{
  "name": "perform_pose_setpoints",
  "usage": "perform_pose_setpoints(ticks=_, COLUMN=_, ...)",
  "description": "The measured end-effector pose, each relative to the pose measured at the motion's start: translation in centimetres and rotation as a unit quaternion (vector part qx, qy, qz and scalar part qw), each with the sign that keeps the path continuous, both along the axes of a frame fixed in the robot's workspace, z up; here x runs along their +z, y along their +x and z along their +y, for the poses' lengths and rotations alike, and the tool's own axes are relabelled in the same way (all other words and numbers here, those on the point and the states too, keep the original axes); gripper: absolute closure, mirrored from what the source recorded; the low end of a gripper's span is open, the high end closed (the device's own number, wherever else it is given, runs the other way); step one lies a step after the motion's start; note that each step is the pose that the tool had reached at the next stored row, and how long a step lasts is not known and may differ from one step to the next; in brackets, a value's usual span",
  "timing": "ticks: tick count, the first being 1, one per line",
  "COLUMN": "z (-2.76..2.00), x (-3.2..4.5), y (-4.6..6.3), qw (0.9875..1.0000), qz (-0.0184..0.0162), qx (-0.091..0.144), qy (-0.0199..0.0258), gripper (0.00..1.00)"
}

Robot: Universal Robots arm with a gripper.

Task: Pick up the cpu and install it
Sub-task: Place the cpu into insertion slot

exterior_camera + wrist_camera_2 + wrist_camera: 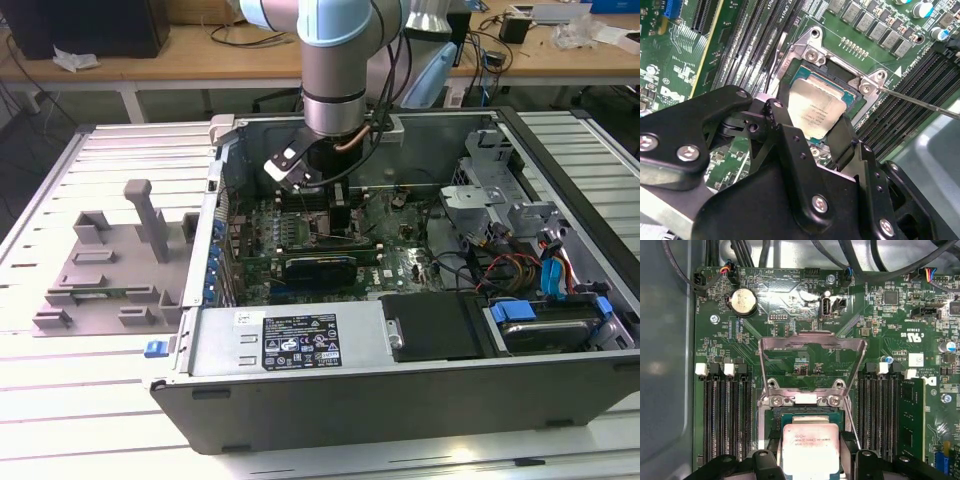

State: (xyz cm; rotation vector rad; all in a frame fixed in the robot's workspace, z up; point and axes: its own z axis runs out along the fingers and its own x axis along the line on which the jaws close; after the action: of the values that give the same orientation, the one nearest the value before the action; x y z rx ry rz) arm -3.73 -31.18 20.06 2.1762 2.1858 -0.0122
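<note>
Bench: slatted table (80,420) carrying an open computer case (300,400).
Gripper (810,447): narrowed onto 2 opposite edges of the cpu (816,112).
Chip position: at the socket (840,75); whether seated or hovering is unclear.
Load plate (812,340): raised, just beyond.
Technique: likely best kept level, square to the frame, pressed gently.

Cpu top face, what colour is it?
Shiny silver with faint dark print. The cpu shows best in the first wrist view.

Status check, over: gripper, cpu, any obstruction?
Gripper clamped on cpu sides, at the open socket. Load plate flipped back. Nothing blocking.
</note>
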Motion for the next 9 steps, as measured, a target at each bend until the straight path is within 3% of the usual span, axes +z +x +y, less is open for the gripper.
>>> perform_pose_setpoints(ticks=9, z=0.07, x=-0.21, y=0.0, qw=1.0, qz=0.0001, qx=-0.001, qy=0.0022, gripper=0.45)
